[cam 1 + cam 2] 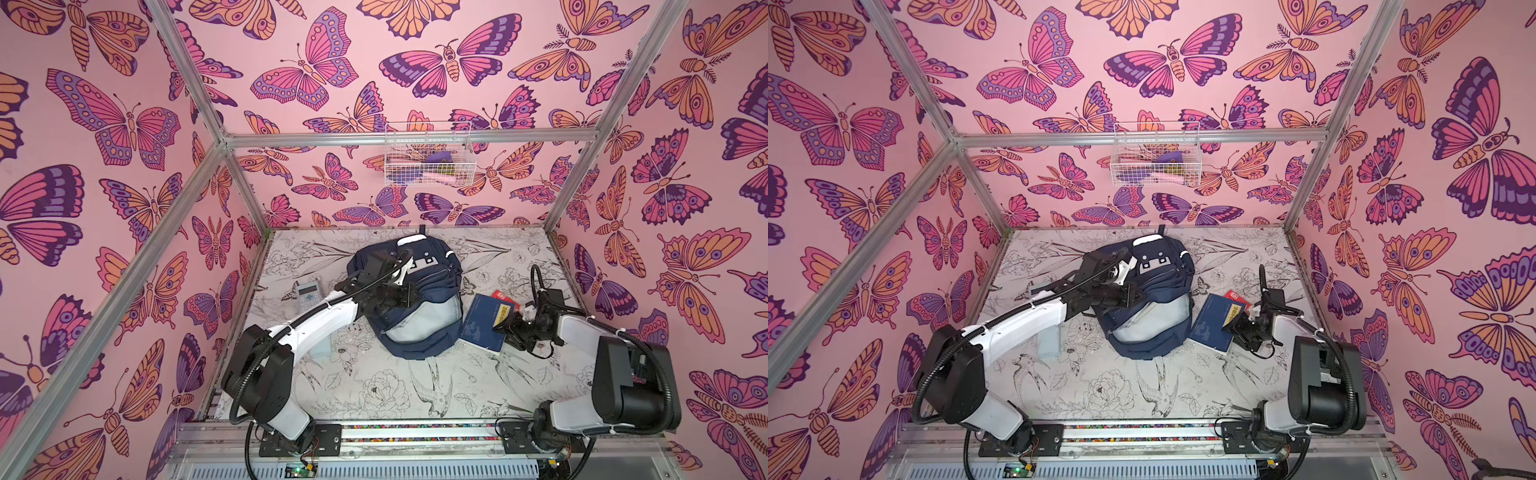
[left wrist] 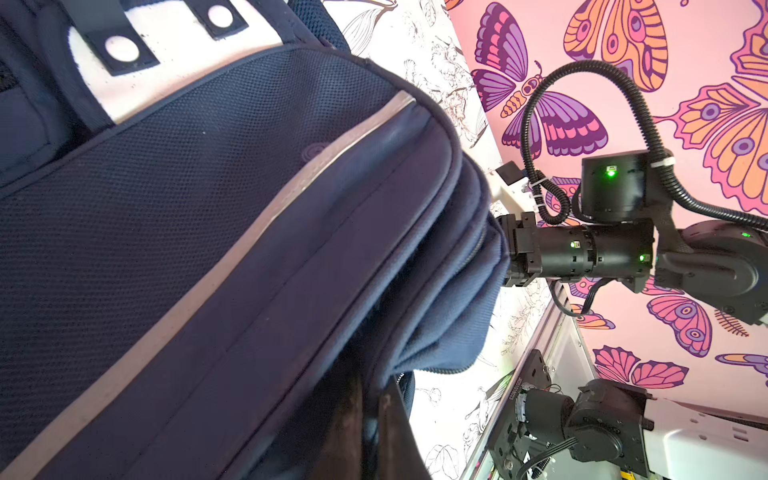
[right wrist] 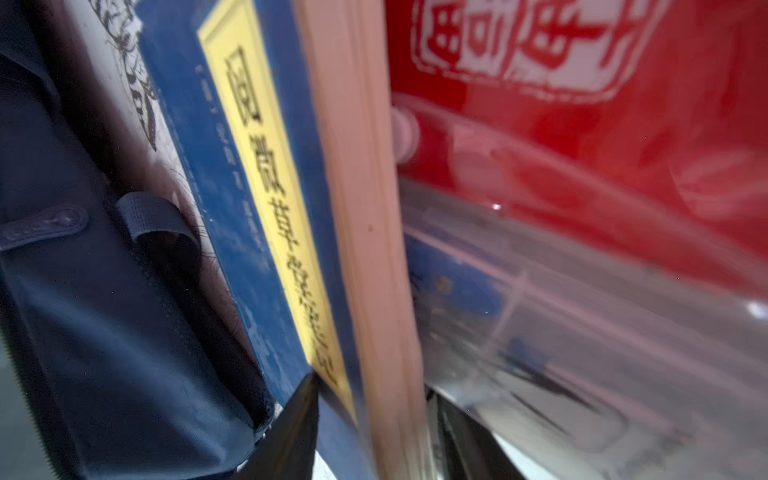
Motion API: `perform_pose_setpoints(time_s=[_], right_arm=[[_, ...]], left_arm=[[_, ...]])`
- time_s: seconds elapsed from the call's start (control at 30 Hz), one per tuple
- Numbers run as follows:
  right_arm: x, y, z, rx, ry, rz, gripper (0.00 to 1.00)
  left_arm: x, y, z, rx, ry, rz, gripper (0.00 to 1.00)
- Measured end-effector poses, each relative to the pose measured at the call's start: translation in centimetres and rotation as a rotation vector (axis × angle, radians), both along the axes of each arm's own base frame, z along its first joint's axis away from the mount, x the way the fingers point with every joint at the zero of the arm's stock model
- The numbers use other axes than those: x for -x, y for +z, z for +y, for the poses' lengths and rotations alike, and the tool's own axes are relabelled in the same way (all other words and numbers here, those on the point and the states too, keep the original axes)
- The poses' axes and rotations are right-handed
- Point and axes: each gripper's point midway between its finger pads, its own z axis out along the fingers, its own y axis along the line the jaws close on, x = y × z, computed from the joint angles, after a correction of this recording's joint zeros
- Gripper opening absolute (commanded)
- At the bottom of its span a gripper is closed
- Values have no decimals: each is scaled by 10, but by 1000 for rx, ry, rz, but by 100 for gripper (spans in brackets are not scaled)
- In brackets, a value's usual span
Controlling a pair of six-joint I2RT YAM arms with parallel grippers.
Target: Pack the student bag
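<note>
Toward the far edge of the white table (image 1: 374, 374) printed with line-drawn flowers and birds lies the student bag (image 1: 436, 286), a large navy fabric backpack with a white patch of black squares. Its top loop points at the far edge, and a pale grey panel shows on its near half.

Both top views show the left gripper (image 1: 411, 296) resting on the middle of the bag. Only the left wrist view shows how it stands: the dark fingers (image 2: 349, 428) are closed together on a fold of navy fabric. In that view the bag's bulge hides the fingertips of the right arm (image 2: 602, 249).

In both top views the right gripper (image 1: 500, 326) sits at the edge of a blue book with a yellow title label (image 1: 484, 324). The book lies just beside the bag, on the side of the table's right edge. The blurred right wrist view adds that one black finger (image 3: 291, 428) lies over the blue cover and the other beyond the cream page block, so the jaws straddle the book. Whether they press on it I cannot tell. It also shows a red packet with white characters (image 3: 582, 124), of which the top views show only a corner past the book.

A grey-blue calculator (image 1: 307, 296) lies left of the bag, partly behind the left arm. A white wire basket (image 1: 390, 153) hangs on the back wall.
</note>
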Motion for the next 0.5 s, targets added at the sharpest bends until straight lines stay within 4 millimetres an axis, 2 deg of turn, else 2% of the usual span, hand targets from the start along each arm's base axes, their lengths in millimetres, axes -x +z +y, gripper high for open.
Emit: perform_pose_setpoints(time_s=[0.17,0.2,0.27,0.37,0.5], right_arm=[[-4,3,3,-18,13,-24,21],[-5,4,4,-21,16,-31,18],[-7,6,5,-30,19,-48,12],[-8,11,7,-44,20,-69,2],[-9,27,10,-57,20,-114,0]], left_arm=[[-2,2,0,-1,9,-2,0],[-2,3,0,-1,11,-1,3],[-2,3,0,0,16,4,21],[-2,4,0,7,28,20,41],[-7,14,0,15,47,11,64]])
